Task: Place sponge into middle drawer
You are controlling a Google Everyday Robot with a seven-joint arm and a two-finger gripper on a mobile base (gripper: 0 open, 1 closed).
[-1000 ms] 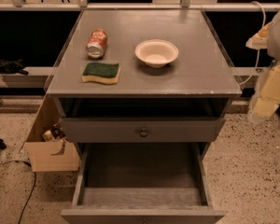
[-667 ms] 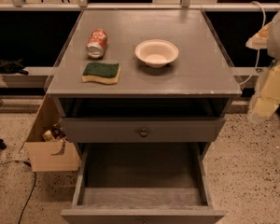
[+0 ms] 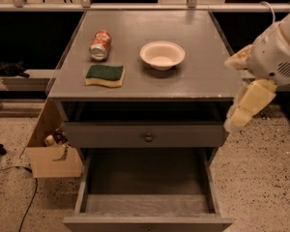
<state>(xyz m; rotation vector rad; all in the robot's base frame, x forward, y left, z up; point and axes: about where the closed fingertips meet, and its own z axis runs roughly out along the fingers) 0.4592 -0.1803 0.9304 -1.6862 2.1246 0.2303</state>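
The sponge (image 3: 105,75), dark green on top with pale yellow foam below, lies flat on the grey cabinet top (image 3: 203,79) near its front left. The middle drawer (image 3: 145,178) is pulled out below, with its bare grey floor showing. My gripper (image 3: 242,109), cream coloured, hangs down from the white arm at the right edge, beside the cabinet's front right corner and well apart from the sponge. It holds nothing that I can see.
A red soda can (image 3: 100,45) lies on its side behind the sponge. A white bowl (image 3: 162,55) stands mid-top. A shut drawer front with a round knob (image 3: 148,137) sits above the open drawer. A cardboard box (image 3: 50,153) stands on the floor to the left.
My arm and gripper have moved a little to the left, toward the cabinet's right side. The sponge, can, bowl and drawer have not moved.
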